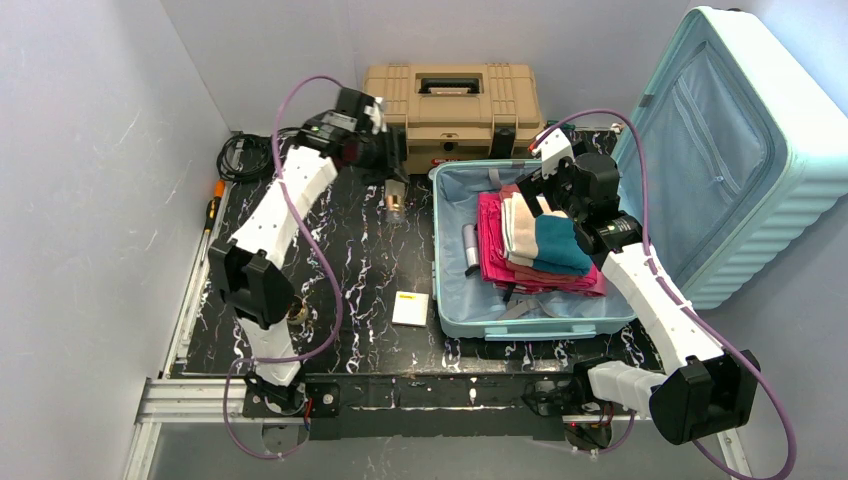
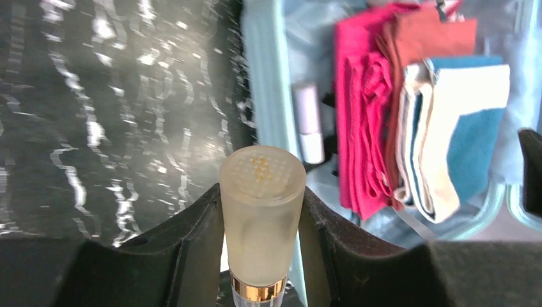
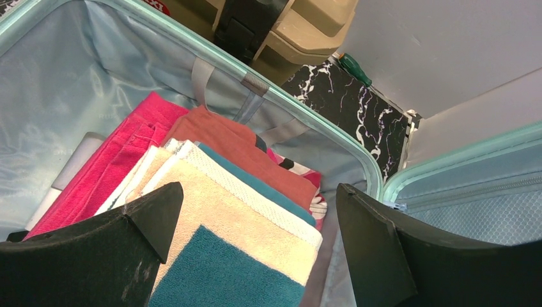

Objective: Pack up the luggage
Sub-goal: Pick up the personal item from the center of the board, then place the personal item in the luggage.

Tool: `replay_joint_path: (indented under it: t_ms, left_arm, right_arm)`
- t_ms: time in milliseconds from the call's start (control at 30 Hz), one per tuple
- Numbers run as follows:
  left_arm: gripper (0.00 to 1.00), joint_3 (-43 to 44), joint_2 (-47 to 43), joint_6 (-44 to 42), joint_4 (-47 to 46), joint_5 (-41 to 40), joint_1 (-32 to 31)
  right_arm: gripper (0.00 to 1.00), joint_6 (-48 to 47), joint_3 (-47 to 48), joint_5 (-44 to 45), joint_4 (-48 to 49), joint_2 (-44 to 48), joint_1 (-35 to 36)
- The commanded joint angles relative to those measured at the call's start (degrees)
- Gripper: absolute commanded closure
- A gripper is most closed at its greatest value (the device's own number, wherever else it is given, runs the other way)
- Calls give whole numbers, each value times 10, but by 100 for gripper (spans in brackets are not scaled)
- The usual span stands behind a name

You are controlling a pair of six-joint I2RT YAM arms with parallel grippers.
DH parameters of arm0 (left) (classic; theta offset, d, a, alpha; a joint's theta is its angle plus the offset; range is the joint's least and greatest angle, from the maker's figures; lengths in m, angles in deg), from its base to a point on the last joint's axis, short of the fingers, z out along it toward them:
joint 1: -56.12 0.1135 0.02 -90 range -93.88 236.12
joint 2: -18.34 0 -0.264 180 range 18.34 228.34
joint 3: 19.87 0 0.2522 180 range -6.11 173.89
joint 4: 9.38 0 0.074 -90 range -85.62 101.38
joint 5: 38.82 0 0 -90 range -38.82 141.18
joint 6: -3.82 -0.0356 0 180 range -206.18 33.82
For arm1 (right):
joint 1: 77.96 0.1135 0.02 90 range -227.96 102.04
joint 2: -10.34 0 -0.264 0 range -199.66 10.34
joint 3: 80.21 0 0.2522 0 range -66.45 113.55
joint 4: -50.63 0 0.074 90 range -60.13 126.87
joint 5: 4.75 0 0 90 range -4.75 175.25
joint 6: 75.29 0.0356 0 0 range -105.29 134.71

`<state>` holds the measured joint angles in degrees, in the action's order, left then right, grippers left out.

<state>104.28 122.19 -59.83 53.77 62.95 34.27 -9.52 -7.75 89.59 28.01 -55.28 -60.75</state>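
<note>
Partly done. Already in the open luggage (image 1: 540, 326) at the counter's right edge: folded towels (image 3: 236, 211), a small tube (image 1: 468, 245). Seemingly left to stow: frosted bottle (image 1: 396, 203), clamped in the left gripper (image 2: 261, 195) near the far edge; white pad (image 1: 409, 309) by the near edge. Poised over the towels, jaws apart and empty: right gripper (image 3: 255, 192).

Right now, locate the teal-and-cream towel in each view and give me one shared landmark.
Top external: teal-and-cream towel, top of the stack in the luggage, right of centre.
Left wrist: upper right.
Right wrist: bottom centre, filling the foreground.
Shared landmark: the pink towel lying beside it in all three.
</note>
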Motion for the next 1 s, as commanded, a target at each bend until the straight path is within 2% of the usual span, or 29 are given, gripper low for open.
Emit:
replay_joint_path:
  t_ms: [0,167,333,600,967]
  left_arm:
    - [100,25,31,62,-2,-16,-73]
    - [100,71,79,90,-10,-46,-141]
    - [100,85,118,122,-8,-141,-182]
    - [100,114,201,149,-15,-193,-198]
    - [100,96,269,151,-29,-255,-211]
  right_arm:
    - [2,-4,2,0,24,8,-4]
    - [2,-6,-1,-1,24,7,-5]
    - [2,-7,-2,0,24,7,-6]
    - [2,-8,-4,-6,24,8,-7]
    - [2,-6,-4,-18,23,10,-6]
